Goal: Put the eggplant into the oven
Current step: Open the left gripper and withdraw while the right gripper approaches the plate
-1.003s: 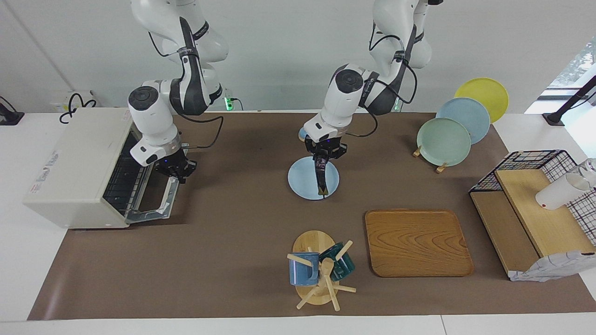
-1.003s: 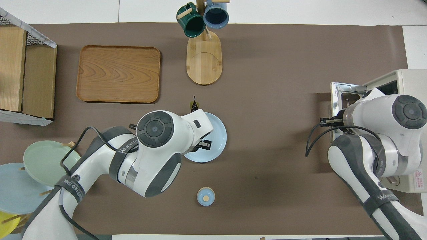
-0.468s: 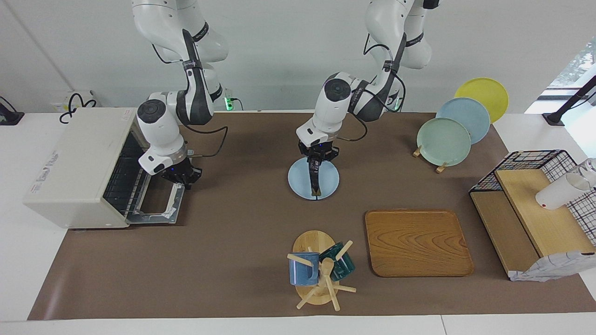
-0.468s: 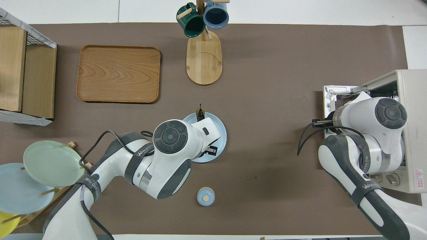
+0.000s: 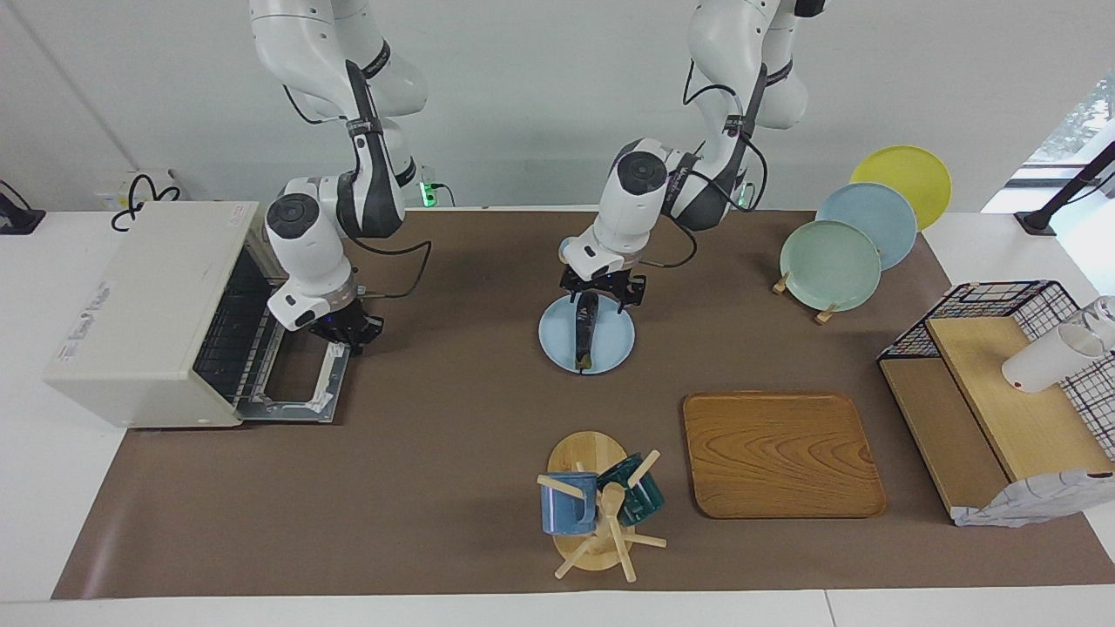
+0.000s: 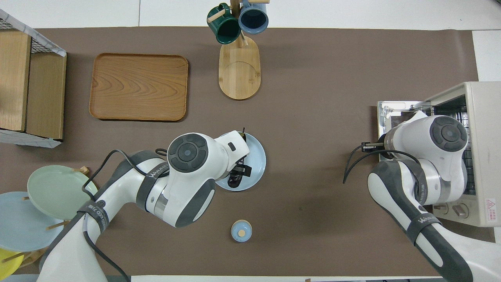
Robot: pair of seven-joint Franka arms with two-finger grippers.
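From overhead, the left arm's wrist covers most of the eggplant under the left claw, leaving only its two ends showing. The right claw pokes out overhead from beneath its own arm. The stacked plates beside the left arm are cut by that view's edge.

Eggplant on plate, oven at the right arm's end

The long dark eggplant lies on the round pale-blue plate mid-desk; the boxy cream oven stands well apart, door down, nearer the robots than the wooden mug stand.
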